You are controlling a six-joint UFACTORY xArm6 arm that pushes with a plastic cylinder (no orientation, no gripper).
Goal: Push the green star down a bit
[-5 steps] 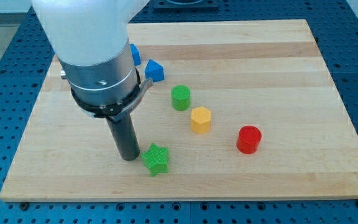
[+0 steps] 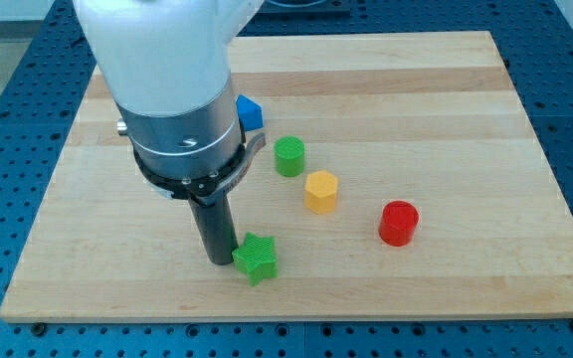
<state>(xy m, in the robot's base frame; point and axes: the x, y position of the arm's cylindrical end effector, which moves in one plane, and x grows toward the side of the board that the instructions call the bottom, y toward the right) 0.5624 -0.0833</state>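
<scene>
The green star (image 2: pixel 256 259) lies on the wooden board (image 2: pixel 446 129) near its bottom edge, left of the middle. My tip (image 2: pixel 219 259) stands right at the star's left side and touches it or nearly does. The rod rises from there to the big white and grey arm body, which fills the view's upper left.
A green cylinder (image 2: pixel 289 156), a yellow hexagonal block (image 2: pixel 321 191) and a red cylinder (image 2: pixel 399 223) run in a diagonal line to the right of the star. A blue block (image 2: pixel 250 112) peeks out behind the arm. The board's bottom edge runs just below the star.
The arm and my tip have moved right and slightly down. The green star has shifted a little to the right and down with them. One blue block is now hidden behind the arm.
</scene>
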